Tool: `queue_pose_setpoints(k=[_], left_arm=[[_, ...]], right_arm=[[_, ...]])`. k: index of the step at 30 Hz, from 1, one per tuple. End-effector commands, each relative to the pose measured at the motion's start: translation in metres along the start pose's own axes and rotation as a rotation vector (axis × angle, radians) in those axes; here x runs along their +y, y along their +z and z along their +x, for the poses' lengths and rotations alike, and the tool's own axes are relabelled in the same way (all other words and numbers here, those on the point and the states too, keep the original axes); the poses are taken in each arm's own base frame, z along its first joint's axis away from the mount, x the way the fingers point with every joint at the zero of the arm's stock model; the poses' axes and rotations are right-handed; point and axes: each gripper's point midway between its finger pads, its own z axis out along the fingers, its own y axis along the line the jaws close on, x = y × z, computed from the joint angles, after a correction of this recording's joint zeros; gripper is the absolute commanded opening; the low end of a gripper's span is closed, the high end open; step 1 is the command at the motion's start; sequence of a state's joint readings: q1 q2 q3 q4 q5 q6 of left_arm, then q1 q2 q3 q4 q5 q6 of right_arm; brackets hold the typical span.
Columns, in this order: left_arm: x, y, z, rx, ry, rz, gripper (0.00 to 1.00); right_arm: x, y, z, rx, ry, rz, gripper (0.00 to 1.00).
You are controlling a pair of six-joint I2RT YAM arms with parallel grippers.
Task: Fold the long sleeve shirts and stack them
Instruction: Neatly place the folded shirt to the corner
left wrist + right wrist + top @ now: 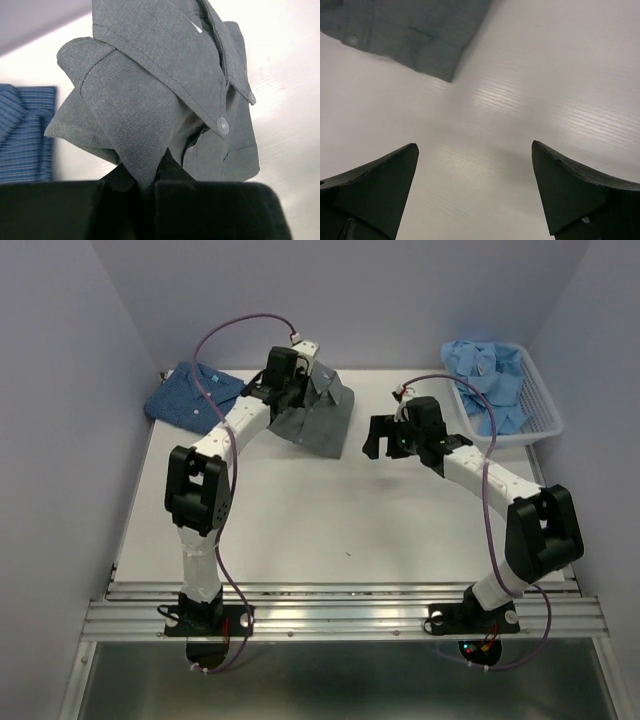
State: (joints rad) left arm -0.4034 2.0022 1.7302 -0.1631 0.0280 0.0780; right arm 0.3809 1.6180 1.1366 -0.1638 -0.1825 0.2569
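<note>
Hanging by a pinch of cloth near its collar, the grey shirt (325, 420) was over the far middle of the table (350, 530). Its near hem appeared to hang clear of the surface, and its upper part was bunched and lifted. The left wrist view showed the collar, two buttons and a loose flap of cloth drooping to the left. The left gripper (286, 382) had its jaws closed tight on that cloth, with a fold running down between the fingers.

The dark blue shirt (195, 395) lay folded flat at the far left corner, close to the grey one. It looked like the base of the stack. To stack well, the grey shirt likely needed carrying left while kept low, so the folds did not fall open. It should then be set down squarely on the blue one before the grip was let go.

The right gripper (388, 440) hovered over bare table just right of the grey shirt, jaws spread wide and holding nothing. From there it could steady the drooping side. At the far right, light blue shirts (490, 370) sat heaped in a white basket (545, 425), not yet folded.
</note>
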Motion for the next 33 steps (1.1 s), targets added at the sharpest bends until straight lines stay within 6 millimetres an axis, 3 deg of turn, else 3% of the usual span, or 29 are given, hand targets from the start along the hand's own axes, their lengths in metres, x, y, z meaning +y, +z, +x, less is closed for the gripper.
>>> queue_pose_setpoints(k=[1, 3, 8, 12, 16, 20, 22, 29, 33], left_arm=[[0.057, -0.011, -0.009, 0.088, 0.246, -0.094, 0.00], [0.081, -0.019, -0.020, 0.105, 0.264, -0.106, 0.00], [0.131, -0.026, -0.013, 0.185, 0.295, -0.189, 0.00], [0.187, -0.050, -0.009, 0.207, 0.277, -0.267, 0.00], [0.222, -0.074, -0.017, 0.183, 0.238, -0.293, 0.00], [0.235, -0.092, -0.034, 0.130, 0.247, -0.302, 0.00], [0.250, -0.105, -0.034, 0.131, 0.259, -0.332, 0.00], [0.252, -0.113, -0.051, 0.096, 0.274, -0.339, 0.00], [0.244, -0.126, -0.077, 0.032, 0.292, -0.311, 0.00]], right_arm=[[-0.021, -0.019, -0.004, -0.052, -0.051, 0.127, 1.00], [-0.027, -0.024, -0.006, -0.067, -0.060, 0.161, 1.00], [-0.032, -0.031, -0.011, -0.095, -0.060, 0.201, 1.00], [-0.035, -0.027, -0.006, -0.086, -0.011, 0.217, 1.00], [-0.041, -0.026, 0.002, -0.088, 0.039, 0.245, 1.00], [-0.042, -0.024, 0.009, -0.097, 0.057, 0.239, 1.00], [-0.044, -0.022, 0.012, -0.094, 0.057, 0.245, 1.00], [-0.045, -0.020, 0.015, -0.112, 0.045, 0.238, 1.00], [-0.046, -0.015, 0.014, -0.113, 0.028, 0.235, 1.00]])
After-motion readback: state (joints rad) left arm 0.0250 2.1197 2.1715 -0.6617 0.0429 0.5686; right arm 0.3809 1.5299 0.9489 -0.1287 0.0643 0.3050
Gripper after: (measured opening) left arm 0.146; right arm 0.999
